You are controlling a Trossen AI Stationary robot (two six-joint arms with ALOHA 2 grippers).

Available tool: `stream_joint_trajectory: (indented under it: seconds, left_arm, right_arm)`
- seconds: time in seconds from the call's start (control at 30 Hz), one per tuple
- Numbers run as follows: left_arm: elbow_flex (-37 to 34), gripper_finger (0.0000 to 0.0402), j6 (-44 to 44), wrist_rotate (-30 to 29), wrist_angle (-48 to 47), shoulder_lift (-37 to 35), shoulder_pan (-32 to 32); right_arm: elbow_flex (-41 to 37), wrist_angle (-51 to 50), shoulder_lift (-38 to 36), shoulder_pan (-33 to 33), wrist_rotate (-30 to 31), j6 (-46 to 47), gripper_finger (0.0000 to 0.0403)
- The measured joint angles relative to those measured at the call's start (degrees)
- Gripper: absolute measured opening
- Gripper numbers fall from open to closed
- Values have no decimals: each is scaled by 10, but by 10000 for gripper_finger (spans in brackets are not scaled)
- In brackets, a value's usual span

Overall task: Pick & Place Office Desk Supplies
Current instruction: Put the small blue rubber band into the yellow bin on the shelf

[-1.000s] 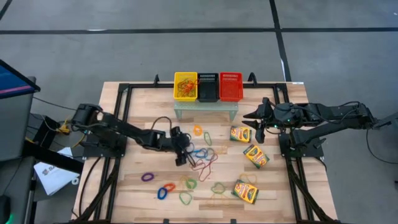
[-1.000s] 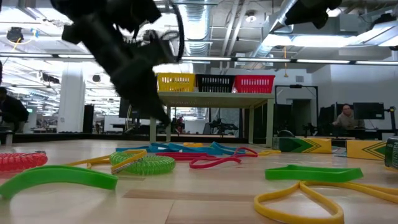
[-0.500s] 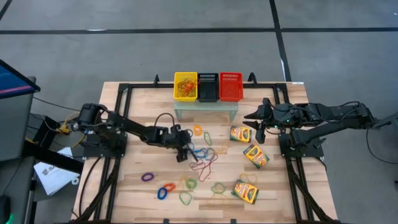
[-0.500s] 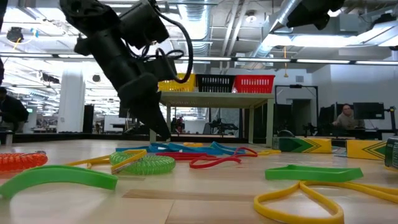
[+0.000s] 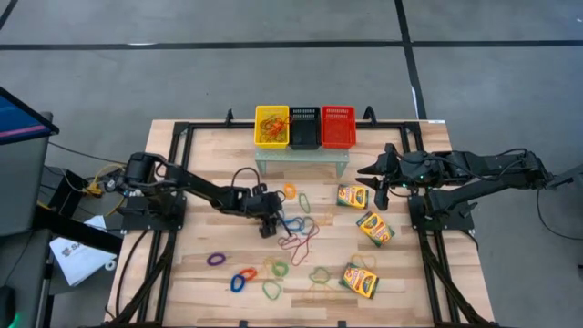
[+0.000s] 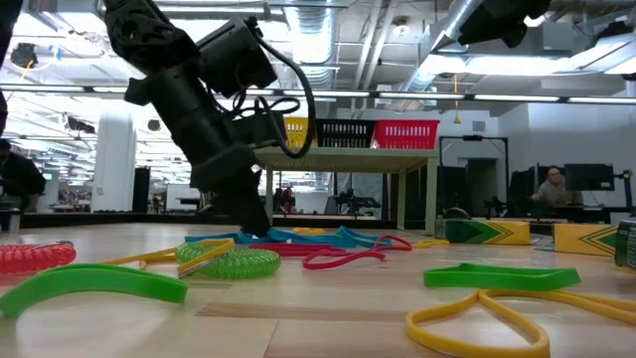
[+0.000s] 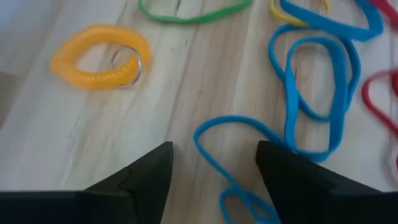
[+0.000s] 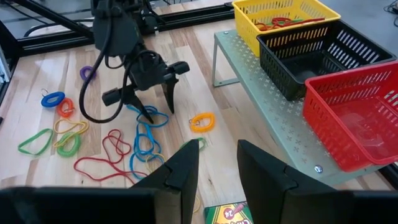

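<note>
Left hand (image 5: 265,224) lowered onto the blue band (image 7: 323,81), fingers spread, empty — yellow basket (image 5: 271,126) partly filled; most bands, three crayon boxes (image 5: 375,228) remain on table (image 5: 182,273) — right hand (image 5: 375,185) idle, part-open.

Floor (image 5: 273,73): grey, smooth, crossed by dark straight lines, seen from above around the surface.
Surface (image 5: 200,273): pale wooden planks inside a black metal frame.
Ceiling (image 6: 338,30): open, with silver ducts and pipes running across.
Light (image 6: 517,97): long bright strips hang under the ceiling.
Pillar (image 6: 115,159): white, square, standing at the left of the hall.
Far desks (image 6: 586,179): dark monitors, with a person (image 6: 550,189) seated near them at the right.
Left edge: another person (image 6: 15,179), partly cut off.
Beside the surface: a dark screen (image 5: 18,114) with a blue face, and white paper (image 5: 77,255) on the floor.
</note>
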Motion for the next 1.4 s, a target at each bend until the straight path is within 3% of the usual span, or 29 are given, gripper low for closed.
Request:
stream_joint_trajectory:
  seconds: [0.13, 0.33, 0.4, 0.6, 0.87, 1.1, 1.4]
  left_arm:
    - [0, 191, -13, 1, 3, -5, 4]
    - [-2, 42, -16, -7, -8, -21, 10]
    - [-2, 12, -16, -7, -9, -21, 15]
    - [0, 2, -15, -10, 0, -47, 20]
    - [50, 1, 60, -37, 1, -163, 31]
    - [120, 1, 144, -41, -30, -237, 92]
    - [174, 0, 206, -41, -52, -248, 197]
  right_arm:
    - [0, 0, 0, 0, 0, 0, 108]
    - [0, 0, 0, 0, 0, 0, 108]
    - [0, 0, 0, 0, 0, 0, 108]
    - [0, 0, 0, 0, 0, 0, 108]
    - [0, 0, 0, 0, 0, -2, 108]
    - [0, -3, 0, 0, 0, -2, 108]
    - [0, -9, 0, 0, 0, -2, 108]
